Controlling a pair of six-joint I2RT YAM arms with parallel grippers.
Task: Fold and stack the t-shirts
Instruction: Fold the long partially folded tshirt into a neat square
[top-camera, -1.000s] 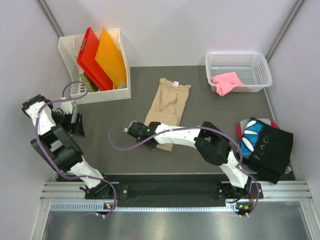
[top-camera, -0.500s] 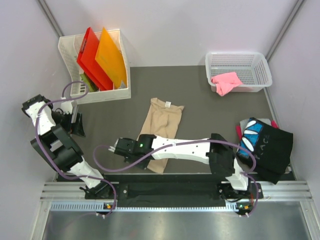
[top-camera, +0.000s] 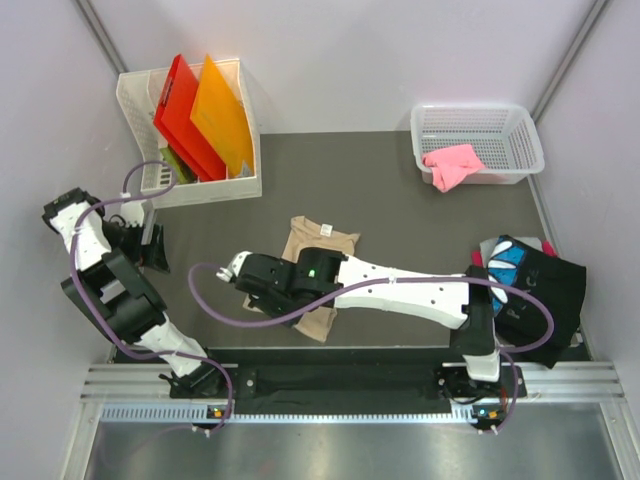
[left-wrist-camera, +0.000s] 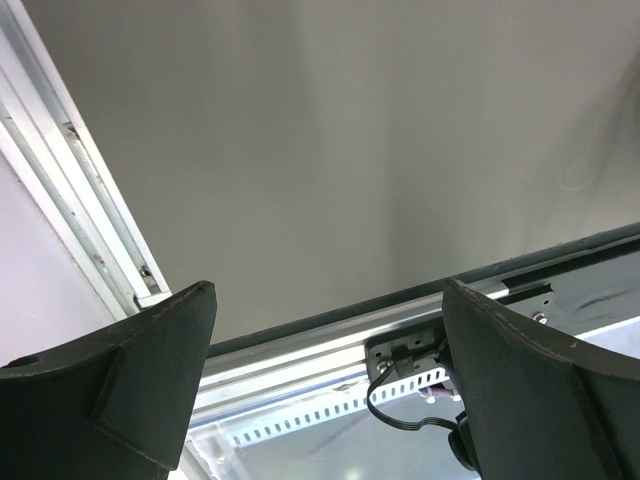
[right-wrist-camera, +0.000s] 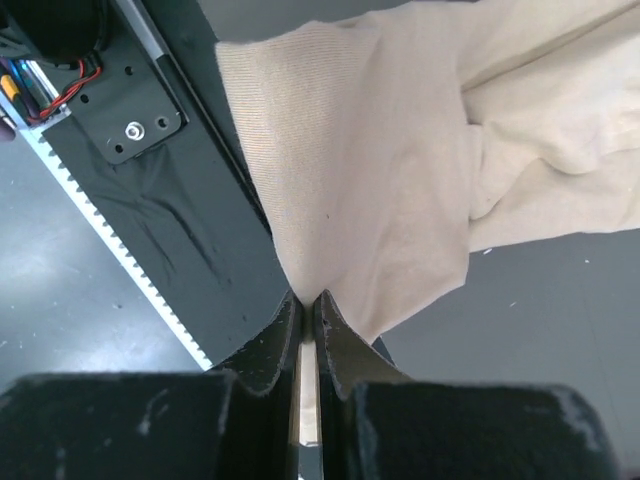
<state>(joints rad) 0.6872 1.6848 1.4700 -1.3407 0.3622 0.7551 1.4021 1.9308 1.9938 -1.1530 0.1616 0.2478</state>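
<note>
Tan shirt (top-camera: 322, 240), long axis near-to-far, collar toward the tabletop's far edge; right gripper (right-wrist-camera: 308, 298) pinches its near end; left gripper (left-wrist-camera: 327, 290) spread wide.

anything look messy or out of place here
The pink t-shirt hangs half out over the front rim of the white basket. The black t-shirt lies folded but crooked on the stack at the right edge of the table. The tan t-shirt is bunched and skewed, one corner pinched in the shut right end effector.

Open mat (top-camera: 410, 215) between tan t-shirt (top-camera: 322, 238) and basket (top-camera: 490, 130).
</note>
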